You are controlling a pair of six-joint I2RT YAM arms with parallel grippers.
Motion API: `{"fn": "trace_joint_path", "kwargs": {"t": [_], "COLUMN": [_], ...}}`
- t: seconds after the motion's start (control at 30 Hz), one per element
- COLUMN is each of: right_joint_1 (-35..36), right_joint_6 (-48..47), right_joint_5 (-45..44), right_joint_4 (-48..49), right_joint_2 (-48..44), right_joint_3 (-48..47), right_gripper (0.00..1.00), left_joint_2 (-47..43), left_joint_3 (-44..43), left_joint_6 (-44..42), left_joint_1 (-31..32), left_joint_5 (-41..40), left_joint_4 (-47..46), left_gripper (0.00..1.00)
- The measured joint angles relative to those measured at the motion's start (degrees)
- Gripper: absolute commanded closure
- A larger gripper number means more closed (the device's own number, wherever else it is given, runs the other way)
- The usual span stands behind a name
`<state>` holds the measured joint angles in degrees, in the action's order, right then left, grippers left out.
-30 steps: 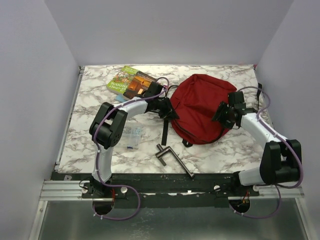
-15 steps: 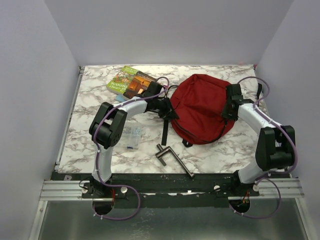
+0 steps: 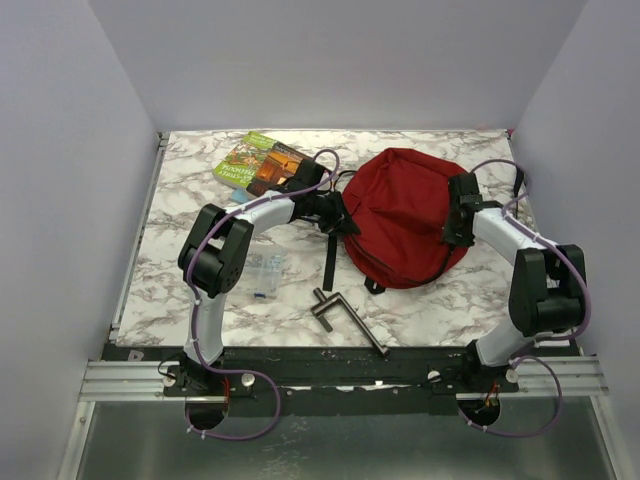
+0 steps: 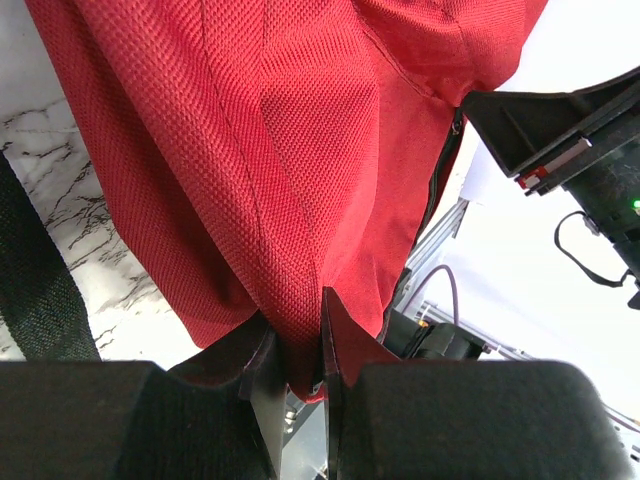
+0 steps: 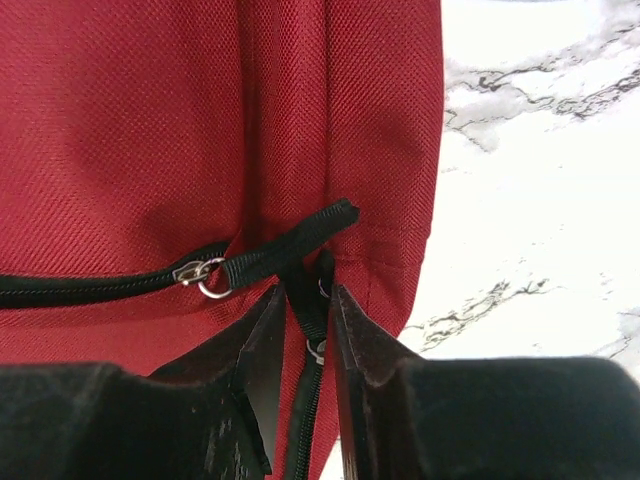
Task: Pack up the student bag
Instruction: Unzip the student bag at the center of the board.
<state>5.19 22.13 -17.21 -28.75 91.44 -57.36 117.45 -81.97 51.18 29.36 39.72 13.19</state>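
Note:
The dark-red student bag (image 3: 405,225) lies at the back right of the marble table, black straps (image 3: 330,262) trailing toward the front. My left gripper (image 3: 345,222) is at its left edge, shut on a fold of the red fabric (image 4: 290,330). My right gripper (image 3: 452,228) is at the bag's right side, part open by a black zipper pull strap (image 5: 312,300) beside the zipper track (image 5: 90,288). A second pull tab with a metal ring (image 5: 205,275) lies just left of the jaws.
Books (image 3: 258,165) lie at the back left. A small clear pouch (image 3: 265,272) sits left of centre. A dark metal bar tool (image 3: 345,318) lies near the front edge. Grey walls enclose the table.
My right gripper has shifted slightly right at the bag's right side and closed in on the zipper. The left arm holds nearly still.

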Motion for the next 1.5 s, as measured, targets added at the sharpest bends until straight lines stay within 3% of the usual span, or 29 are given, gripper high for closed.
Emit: {"fn": "trace_joint_path", "kwargs": {"t": [0.37,0.4,0.47,0.5,0.73,0.83,1.07,1.2,1.33,1.5], "right_joint_1": [0.0,0.0,0.0,0.0,0.0,0.0,0.0,0.0,-0.02,-0.02], "right_joint_6": [-0.92,-1.05,-1.22,-1.42,-1.22,-1.11,0.33,1.84,3.82,6.38], "right_joint_5": [0.11,0.11,0.11,0.09,-0.02,0.39,4.22,6.71,10.64,16.55], "right_joint_4": [-0.07,-0.07,-0.02,0.0,-0.63,-1.4,-2.03,-1.18,0.52,2.69], "right_joint_2": [3.96,4.09,4.39,4.52,3.96,1.6,-3.34,-4.13,-4.68,-9.05], "right_joint_3": [-0.87,-0.98,-1.09,-1.11,-1.51,-1.49,0.02,2.6,4.81,8.81], "right_gripper": [0.7,0.73,0.98,0.99,0.99,0.99,0.99,0.99,0.99,0.99], "left_joint_2": [0.0,0.0,0.0,0.0,-0.15,-1.97,-13.49,-15.65,-9.01,6.38], "left_joint_3": [0.0,0.0,0.0,0.0,0.02,1.25,5.38,3.15,-4.96,-17.25], "left_joint_6": [-0.02,-0.02,-0.02,-0.02,-2.16,-3.61,-6.97,-6.71,-2.23,7.67], "left_joint_1": [0.0,0.0,0.0,0.0,0.0,0.0,0.26,2.32,6.51,11.65], "left_joint_5": [0.09,0.09,0.11,0.11,-0.66,-2.89,-10.43,-10.54,-7.98,-5.46], "left_joint_4": [0.02,0.02,0.02,0.02,0.66,1.11,1.79,-0.33,-4.09,-7.26], "left_gripper": [0.82,0.82,0.82,0.81,0.45,0.4,0.37,0.42,0.52,0.55]}}
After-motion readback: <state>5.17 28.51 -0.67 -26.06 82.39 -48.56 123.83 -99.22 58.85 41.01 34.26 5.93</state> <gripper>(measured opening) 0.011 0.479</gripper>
